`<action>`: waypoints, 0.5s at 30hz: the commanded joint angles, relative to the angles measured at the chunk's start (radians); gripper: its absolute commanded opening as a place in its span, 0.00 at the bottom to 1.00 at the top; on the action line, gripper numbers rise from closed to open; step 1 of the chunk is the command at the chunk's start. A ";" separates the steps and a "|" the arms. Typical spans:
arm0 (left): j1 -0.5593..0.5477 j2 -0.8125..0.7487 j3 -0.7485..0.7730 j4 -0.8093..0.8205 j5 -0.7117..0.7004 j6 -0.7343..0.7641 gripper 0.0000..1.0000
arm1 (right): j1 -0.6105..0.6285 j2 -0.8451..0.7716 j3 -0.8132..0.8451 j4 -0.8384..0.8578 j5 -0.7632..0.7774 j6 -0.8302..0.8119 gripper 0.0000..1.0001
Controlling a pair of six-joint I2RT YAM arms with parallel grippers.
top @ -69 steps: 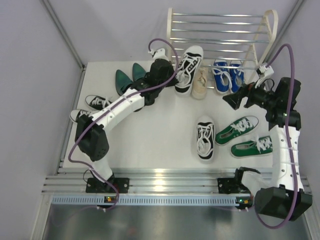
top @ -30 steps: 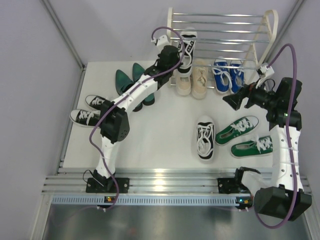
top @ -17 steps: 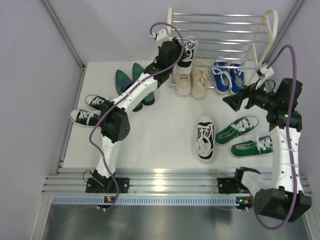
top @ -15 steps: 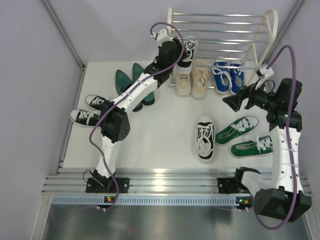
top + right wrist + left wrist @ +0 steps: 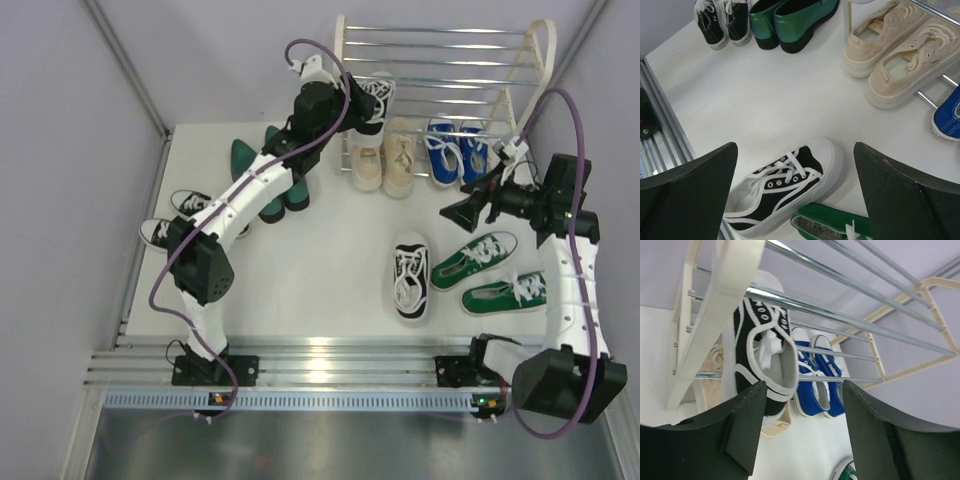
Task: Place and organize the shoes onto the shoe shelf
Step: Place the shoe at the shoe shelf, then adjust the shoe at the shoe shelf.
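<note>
The shoe shelf (image 5: 440,48) stands at the back, its chrome bars (image 5: 850,320) close in the left wrist view. A black-and-white sneaker (image 5: 378,98) lies on a low tier (image 5: 765,360). My left gripper (image 5: 352,100) is open just behind its heel (image 5: 802,412), not clamping it. Beige lace-ups (image 5: 385,160) and blue sneakers (image 5: 455,150) sit on the shelf's bottom tier. My right gripper (image 5: 456,212) hangs open (image 5: 795,185) above a second black-and-white sneaker (image 5: 410,275) (image 5: 785,185). Green sneakers (image 5: 490,270) lie to its right.
Dark green dress shoes (image 5: 268,172) (image 5: 790,20) stand left of the shelf, partly under my left arm. A smaller black-and-white pair (image 5: 185,215) (image 5: 722,22) sits at the table's left edge. Metal rails (image 5: 330,360) run along the near edge.
My left gripper has opened and let go of the black-and-white sneaker, which now rests on the shelf; the left arm has drawn back to the left. My right gripper has shifted slightly left.
</note>
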 commanded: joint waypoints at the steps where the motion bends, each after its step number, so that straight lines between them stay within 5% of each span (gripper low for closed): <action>1: 0.001 -0.097 -0.042 0.009 0.075 0.013 0.68 | 0.021 0.053 0.091 0.000 -0.036 -0.077 0.99; 7: 0.001 -0.249 -0.184 0.006 0.115 0.112 0.68 | 0.198 0.171 0.233 0.032 0.222 -0.008 0.97; 15: 0.001 -0.631 -0.561 -0.012 0.030 0.250 0.68 | 0.518 0.378 0.394 0.336 0.825 0.255 0.93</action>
